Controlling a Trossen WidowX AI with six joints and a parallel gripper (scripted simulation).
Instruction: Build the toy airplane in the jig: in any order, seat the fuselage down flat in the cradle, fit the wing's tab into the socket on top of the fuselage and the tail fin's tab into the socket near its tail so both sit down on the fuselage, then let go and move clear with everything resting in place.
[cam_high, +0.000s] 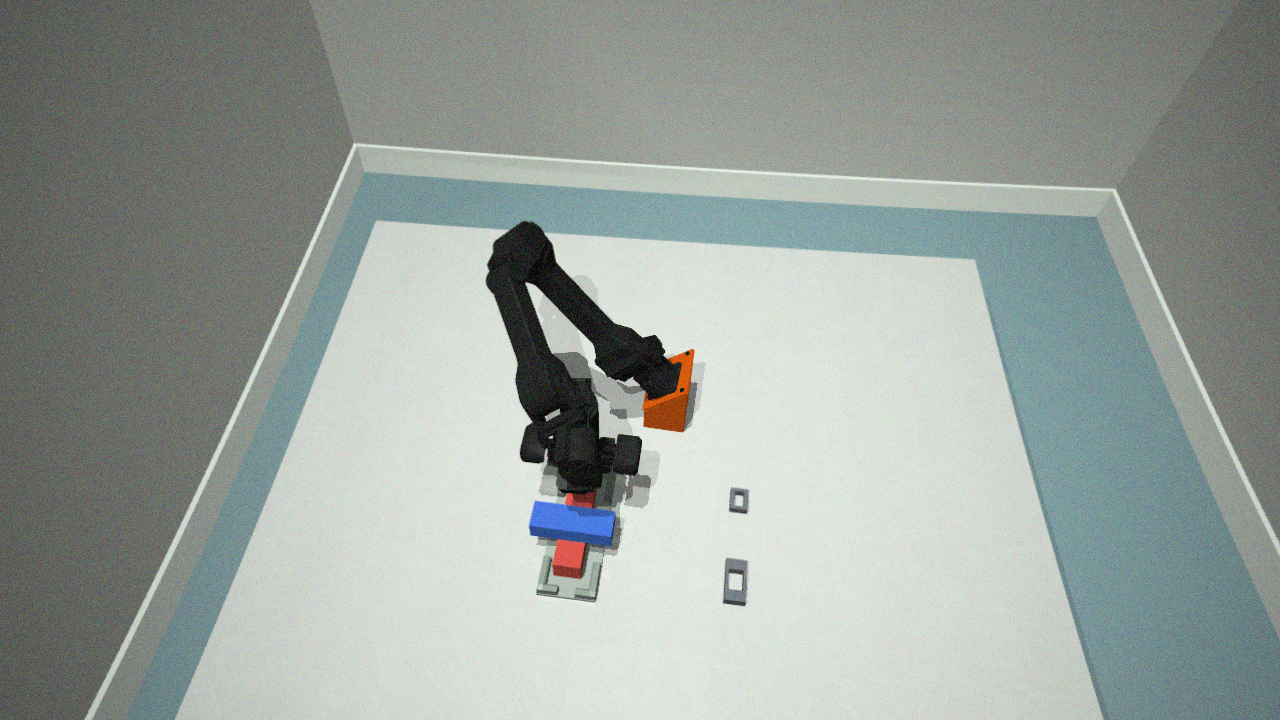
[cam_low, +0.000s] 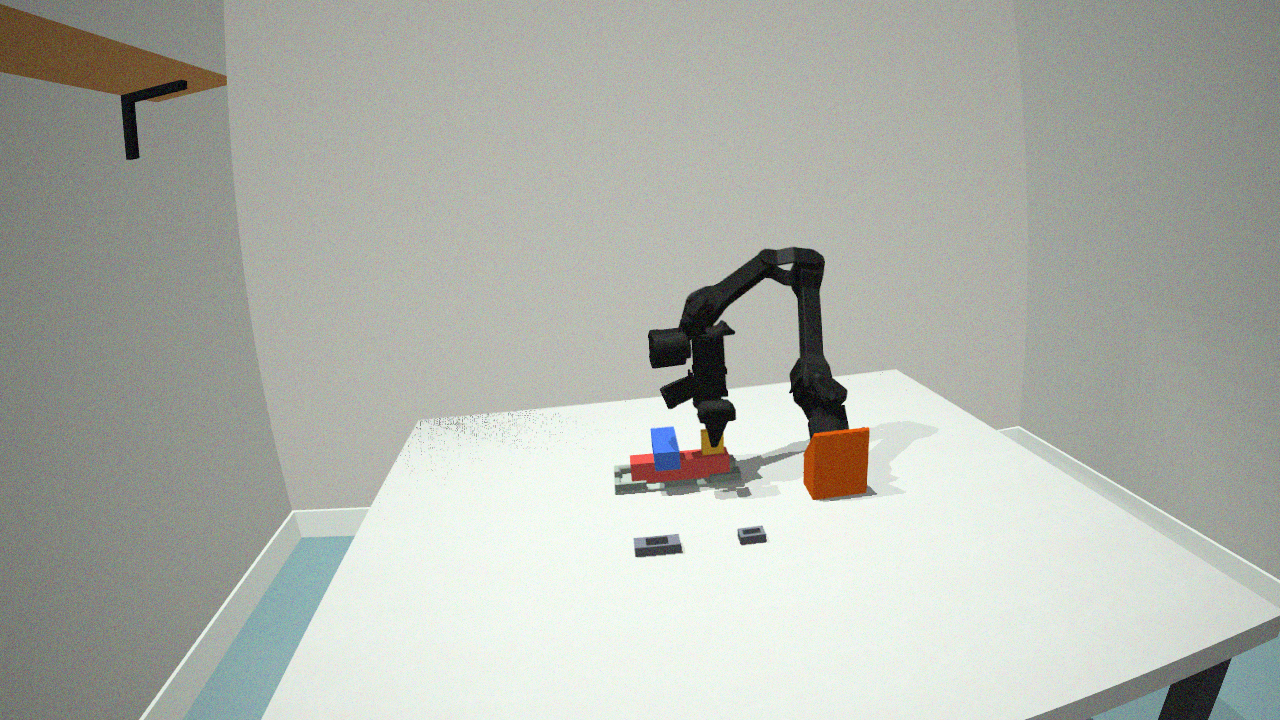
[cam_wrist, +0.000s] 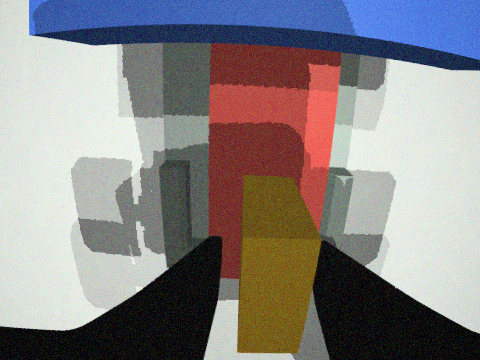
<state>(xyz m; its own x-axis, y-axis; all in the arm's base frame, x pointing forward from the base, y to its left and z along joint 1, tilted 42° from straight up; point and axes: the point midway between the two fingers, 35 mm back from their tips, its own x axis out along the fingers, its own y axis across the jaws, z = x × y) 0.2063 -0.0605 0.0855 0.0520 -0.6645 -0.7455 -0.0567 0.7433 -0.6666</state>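
Observation:
The red fuselage (cam_high: 568, 559) (cam_low: 691, 468) (cam_wrist: 255, 106) lies flat in the grey-green cradle (cam_high: 588, 583) (cam_low: 630, 488) (cam_wrist: 175, 212). The blue wing (cam_high: 571, 522) (cam_low: 664, 447) (cam_wrist: 200, 12) lies across the fuselage, down on its top. The yellow tail fin (cam_low: 706, 445) (cam_wrist: 275, 295) stands upright near the tail, down on the fuselage as far as the exterior view shows; its tab is hidden. My gripper (cam_low: 714, 442) (cam_wrist: 267, 250) is partly open around the fin. The wrist view shows a gap between the left finger and the fin; the right finger is very close to it.
The orange block (cam_high: 665, 413) (cam_low: 838, 465) at the arm's base stands behind the cradle. A small grey holder (cam_high: 738, 511) (cam_low: 751, 540) and a larger grey holder (cam_high: 734, 598) (cam_low: 657, 550) lie to one side. A wooden shelf (cam_low: 89, 58) hangs on the wall.

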